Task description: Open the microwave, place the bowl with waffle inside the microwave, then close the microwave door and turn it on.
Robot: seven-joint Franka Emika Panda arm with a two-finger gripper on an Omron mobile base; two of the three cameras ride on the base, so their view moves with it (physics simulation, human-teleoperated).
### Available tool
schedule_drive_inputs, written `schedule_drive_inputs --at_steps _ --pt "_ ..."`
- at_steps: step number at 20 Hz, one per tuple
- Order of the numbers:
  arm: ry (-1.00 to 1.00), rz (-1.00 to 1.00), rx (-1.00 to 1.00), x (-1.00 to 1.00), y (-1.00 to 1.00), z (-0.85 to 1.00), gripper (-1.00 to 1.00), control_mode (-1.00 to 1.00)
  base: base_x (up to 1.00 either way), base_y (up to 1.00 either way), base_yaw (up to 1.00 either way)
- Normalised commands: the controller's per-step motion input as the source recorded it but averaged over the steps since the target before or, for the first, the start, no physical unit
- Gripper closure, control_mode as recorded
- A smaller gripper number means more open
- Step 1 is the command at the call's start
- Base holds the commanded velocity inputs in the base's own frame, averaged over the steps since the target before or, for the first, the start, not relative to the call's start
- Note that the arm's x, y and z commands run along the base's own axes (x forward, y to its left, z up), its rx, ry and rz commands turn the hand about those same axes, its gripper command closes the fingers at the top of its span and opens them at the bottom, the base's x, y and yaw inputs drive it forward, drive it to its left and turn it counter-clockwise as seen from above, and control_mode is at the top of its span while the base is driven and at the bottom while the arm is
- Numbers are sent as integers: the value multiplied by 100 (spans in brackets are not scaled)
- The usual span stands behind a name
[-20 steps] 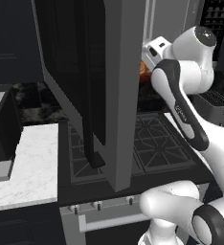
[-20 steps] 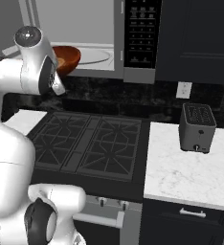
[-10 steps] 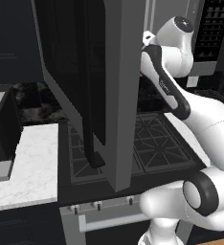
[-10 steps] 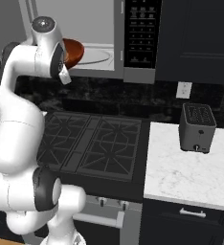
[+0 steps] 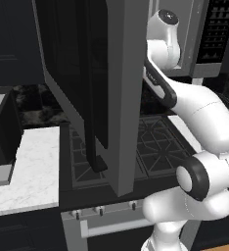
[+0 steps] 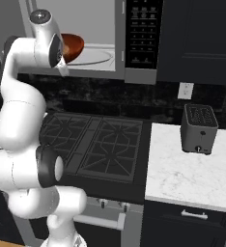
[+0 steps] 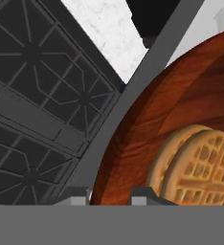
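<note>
No readable brand or label anywhere; the black keypad strip [image 6: 143, 30] on the wide grey microwave [image 6: 103, 67] has rows of small marks, too small to read.

Counts: one reddish-brown wooden round bowl [image 7: 173, 124], two round golden-tan waffles [image 7: 200, 165] lying in it, one small dark grey slotted toaster [image 6: 199, 128] on the white marble counter [image 6: 182, 169], one black gas stove [image 6: 98, 144].

Two-finger gripper [image 7: 111, 198]: jaws narrow, clamped across the bowl rim, one fingertip [image 7: 75, 197] outside the wall, the other inside next to the waffles.

Bowl sits directly ahead of the hand, over the threshold of the microwave cavity, near the pale turntable plate [image 6: 96, 56]. Cannot tell if it's touching the floor.

Grey-framed microwave door with dark window [image 5: 94, 83] is swung wide open, black bar handle [image 5: 94, 98] facing out. Stove grates lie below the hand.
</note>
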Motion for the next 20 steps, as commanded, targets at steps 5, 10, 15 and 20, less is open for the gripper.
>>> schedule_drive_inputs --at_steps 5,10,15,20 --pt "0 -7 -3 46 26 0 100 -100 0 0 0" --pt "3 -6 -2 46 18 -2 -100 -100 0 0 0" --pt "8 -3 0 36 0 -14 -100 -100 0 0 0" --pt "3 -1 0 42 0 -22 -100 -100 0 0 0"
